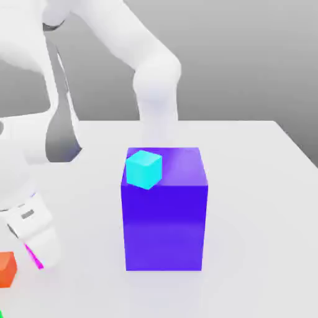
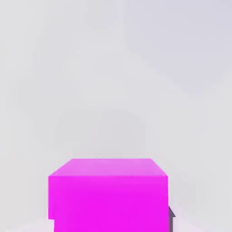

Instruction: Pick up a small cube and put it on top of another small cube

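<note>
Magenta cube, small, smooth-faced [image 2: 111, 201]: clasped by white two-finger gripper [image 1: 35, 256], at eight o'clock from blue-violet block [image 1: 164, 227] in the exterior view. Handling, judged: light, rigid, slightly slippery, hardly fragile. Hold: opposite side faces, mid-height, squarely.

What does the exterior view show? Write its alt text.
A white robot arm reaches down, its gripper at a magenta cube beside an orange cube. In the exterior view's centre, a cyan cube sits atop a large blue-violet block.
</note>
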You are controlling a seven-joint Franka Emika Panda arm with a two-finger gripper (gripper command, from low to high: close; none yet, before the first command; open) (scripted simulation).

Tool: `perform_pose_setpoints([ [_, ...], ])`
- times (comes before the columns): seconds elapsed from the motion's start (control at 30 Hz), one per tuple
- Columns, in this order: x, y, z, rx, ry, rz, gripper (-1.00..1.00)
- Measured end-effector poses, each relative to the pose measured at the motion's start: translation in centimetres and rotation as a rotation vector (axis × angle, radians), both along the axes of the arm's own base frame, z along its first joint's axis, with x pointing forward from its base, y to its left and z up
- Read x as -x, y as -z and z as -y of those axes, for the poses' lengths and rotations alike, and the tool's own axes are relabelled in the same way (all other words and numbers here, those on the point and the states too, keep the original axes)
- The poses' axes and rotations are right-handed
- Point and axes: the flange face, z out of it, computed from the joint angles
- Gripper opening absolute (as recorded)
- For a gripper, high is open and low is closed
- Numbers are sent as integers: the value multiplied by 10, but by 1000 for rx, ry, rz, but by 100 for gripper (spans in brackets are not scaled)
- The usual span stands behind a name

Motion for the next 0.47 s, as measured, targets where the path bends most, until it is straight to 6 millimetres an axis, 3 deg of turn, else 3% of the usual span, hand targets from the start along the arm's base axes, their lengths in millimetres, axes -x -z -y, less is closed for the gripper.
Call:
perform_pose_setpoints([
  [0.13, -41, -26, 20, 61, 214, 34, -100],
  [0.23, -75, -57, 30, 104, 370, 89, -100],
  [0.27, -83, -59, 32, 111, 406, 105, -100],
  [0.33, -89, -35, 34, 116, 434, 117, -100],
  [0.37, -90, -19, 34, 117, 438, 119, 100],
  [0.47, -90, -19, 34, 117, 438, 119, 100],
])
